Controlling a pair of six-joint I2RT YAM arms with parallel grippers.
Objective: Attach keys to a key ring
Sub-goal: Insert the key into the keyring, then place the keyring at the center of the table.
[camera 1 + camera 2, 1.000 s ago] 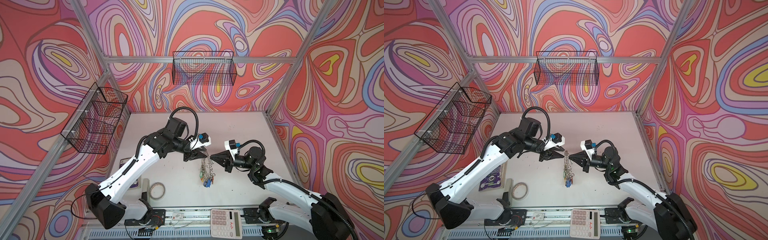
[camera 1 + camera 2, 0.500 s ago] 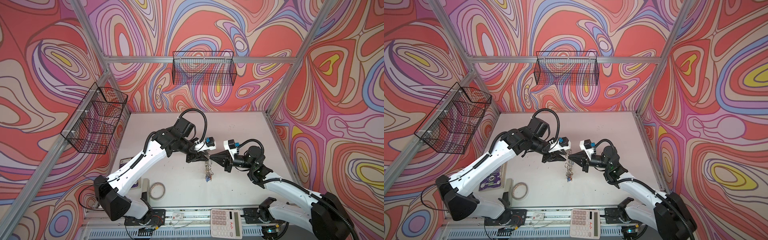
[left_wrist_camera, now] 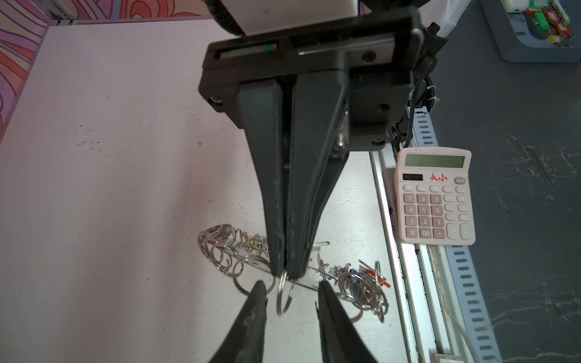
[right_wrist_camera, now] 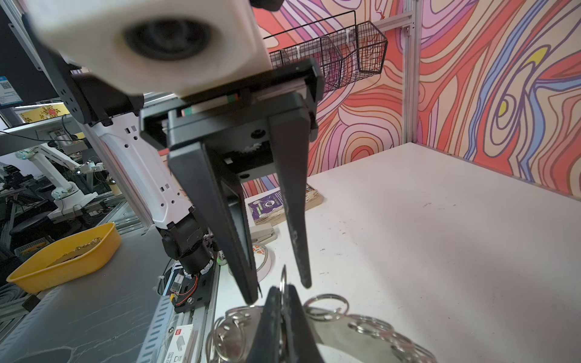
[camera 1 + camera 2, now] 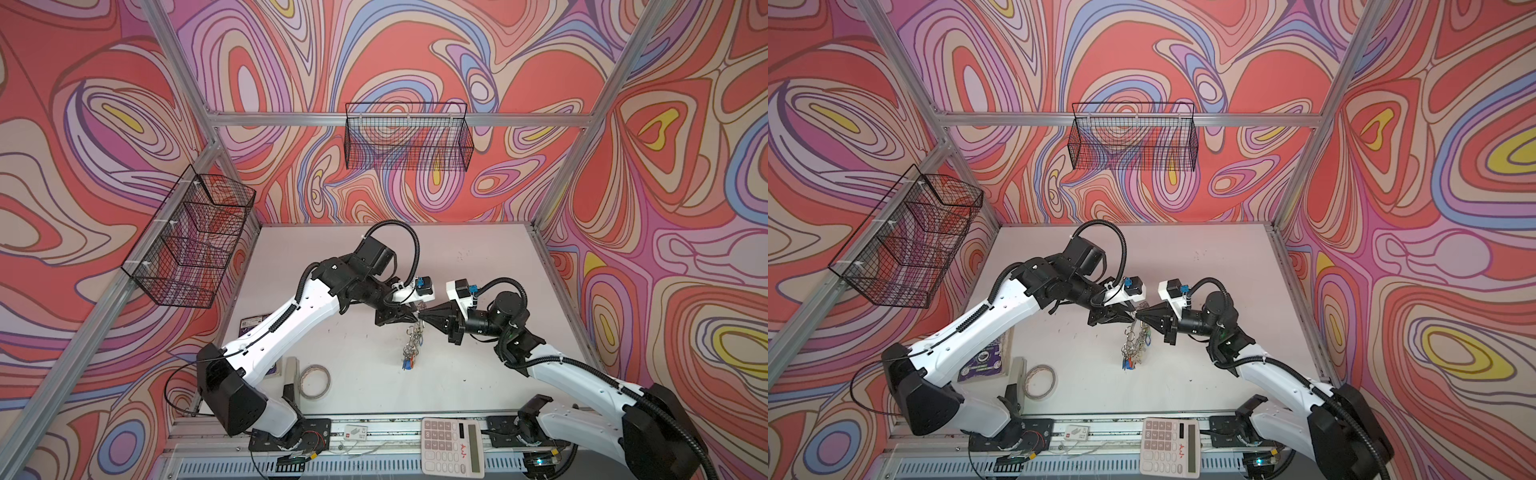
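Key ring: flat silver ring (image 4: 352,344), its rim crowded with small split rings. In both top views it hangs as a loose chain (image 5: 414,336) (image 5: 1136,337) about mid-tabletop.
Keys: small and silver, bunched at the low end of the hang (image 5: 408,363), with blue and red tags showing. Whether the lowest ones touch the tabletop cannot be told.
Split ring: one small ring (image 3: 283,297) sticks out past the right hand's tips, edge-on.
Right hand: closed tight (image 3: 285,274), pinching that split ring and carrying the whole bunch.
Left hand: partly open (image 4: 279,290), tip to tip with the right hand. Its fingers (image 3: 256,314) stand on either side of the split ring with a gap on each side, so it holds nothing.
Tabletop: white and scuffed (image 5: 478,249).
Edges: patterned walls (image 5: 665,257) and metal frame close the left, far and right sides. A slotted rail (image 5: 374,424) runs along the near edge.
Open room: bare surface lies far of the hands and to their right, and also between the bunch and the rail.
Near left: a tape roll (image 5: 315,380) and a purple booklet (image 5: 252,323) lie beside the left arm, well apart from the bunch.
Near edge: a calculator (image 5: 453,446) sits on the rail.
Overhead: wire baskets hang on the left wall (image 5: 191,245) and the far wall (image 5: 409,141), well above the arms.
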